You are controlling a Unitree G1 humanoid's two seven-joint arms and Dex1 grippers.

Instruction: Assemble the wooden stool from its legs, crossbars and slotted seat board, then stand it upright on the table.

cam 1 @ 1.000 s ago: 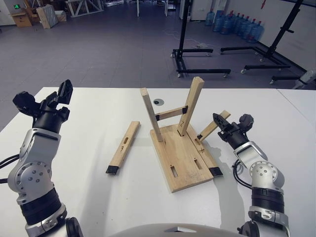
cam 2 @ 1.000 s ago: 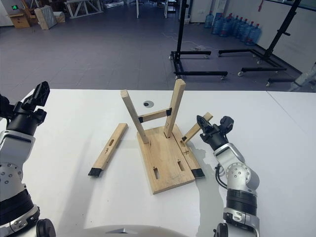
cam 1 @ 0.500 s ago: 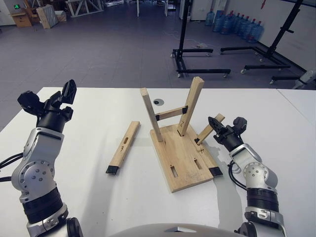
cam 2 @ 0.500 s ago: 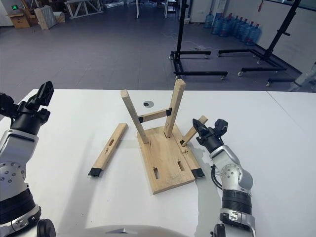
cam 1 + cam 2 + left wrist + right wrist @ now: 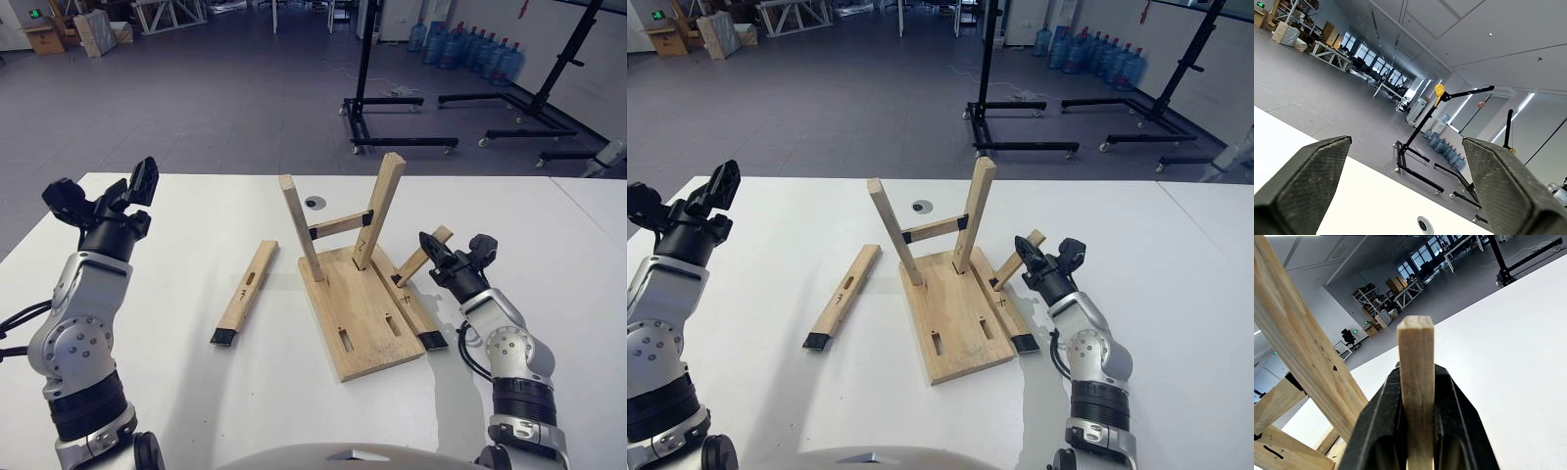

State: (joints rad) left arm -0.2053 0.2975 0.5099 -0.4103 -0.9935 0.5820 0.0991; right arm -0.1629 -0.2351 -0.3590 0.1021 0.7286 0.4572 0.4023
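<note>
The slotted seat board (image 5: 364, 328) lies flat mid-table. Two legs (image 5: 299, 227) (image 5: 380, 204) stand up from its far end, joined by a crossbar (image 5: 340, 226). Another leg (image 5: 415, 318) with a black foot lies along the board's right edge. A short wooden bar (image 5: 419, 258) rises tilted from it, and my right gripper (image 5: 454, 257) is shut on the bar's upper end (image 5: 1415, 382). A loose leg (image 5: 245, 292) lies to the left of the board. My left gripper (image 5: 103, 188) is open and raised over the table's left side, its fingers (image 5: 1303, 191) spread wide.
A small round hole (image 5: 313, 202) sits in the white table (image 5: 176, 392) behind the stool parts. Black wheeled stands (image 5: 402, 117) and water bottles are on the floor beyond the far edge. A second table (image 5: 602, 196) adjoins at the right.
My right gripper has dropped slightly, holding the bar throughout. The left gripper has drifted a little to the right. The leg along the board's right edge has shifted slightly right; the other wooden parts have stayed put.
</note>
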